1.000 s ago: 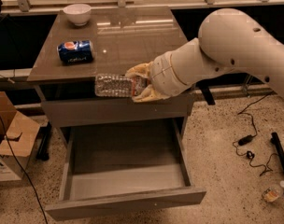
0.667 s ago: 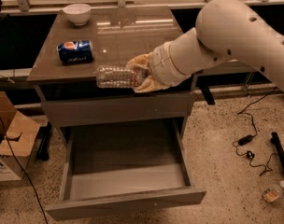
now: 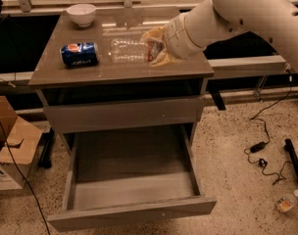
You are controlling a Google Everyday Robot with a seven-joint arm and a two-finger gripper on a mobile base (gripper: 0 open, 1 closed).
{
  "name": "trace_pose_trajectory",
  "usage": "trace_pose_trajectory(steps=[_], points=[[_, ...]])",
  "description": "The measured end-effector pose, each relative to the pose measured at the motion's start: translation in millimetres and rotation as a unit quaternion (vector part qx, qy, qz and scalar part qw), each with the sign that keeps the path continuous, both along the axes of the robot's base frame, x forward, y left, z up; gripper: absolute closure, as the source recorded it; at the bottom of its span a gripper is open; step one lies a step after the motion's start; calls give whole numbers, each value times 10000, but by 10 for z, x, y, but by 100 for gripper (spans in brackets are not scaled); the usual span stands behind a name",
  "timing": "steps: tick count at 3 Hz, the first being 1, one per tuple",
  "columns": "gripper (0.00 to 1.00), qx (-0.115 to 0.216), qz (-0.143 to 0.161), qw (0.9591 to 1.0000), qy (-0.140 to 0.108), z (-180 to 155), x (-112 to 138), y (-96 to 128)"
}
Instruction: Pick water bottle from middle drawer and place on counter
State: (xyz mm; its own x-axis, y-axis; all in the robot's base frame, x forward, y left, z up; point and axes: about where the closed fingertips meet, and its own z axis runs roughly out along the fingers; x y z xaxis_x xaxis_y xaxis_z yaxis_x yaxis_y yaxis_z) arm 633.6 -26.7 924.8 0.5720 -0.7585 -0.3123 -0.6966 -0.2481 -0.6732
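The water bottle (image 3: 129,50), clear plastic, lies sideways over the middle of the counter (image 3: 90,72). My gripper (image 3: 155,46) is shut on the water bottle at its right end, with the arm reaching in from the upper right. I cannot tell whether the bottle rests on the counter top or hangs just above it. The middle drawer (image 3: 132,209) is pulled wide open below, and its grey floor holds nothing.
A blue soda can (image 3: 79,53) lies on its side on the counter left of the bottle. A white bowl (image 3: 81,13) stands at the counter's back left. Cardboard boxes (image 3: 12,151) sit on the floor left; cables and a small bottle (image 3: 285,203) lie right.
My gripper has carried the water bottle up from the front of the cabinet and back over the counter top. The drawer stays open.
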Motion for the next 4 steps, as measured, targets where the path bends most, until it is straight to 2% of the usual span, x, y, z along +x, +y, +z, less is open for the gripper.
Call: trace_pose_trajectory(steps=[1,2,3,4], points=[[98,230,30,9996,-128,74,433,-83],[83,468,46,9988,-102,4,693,-56],[64,609,152,9980,18,-115,973,96],[41,677,264,9971,211,-295,1193,284]])
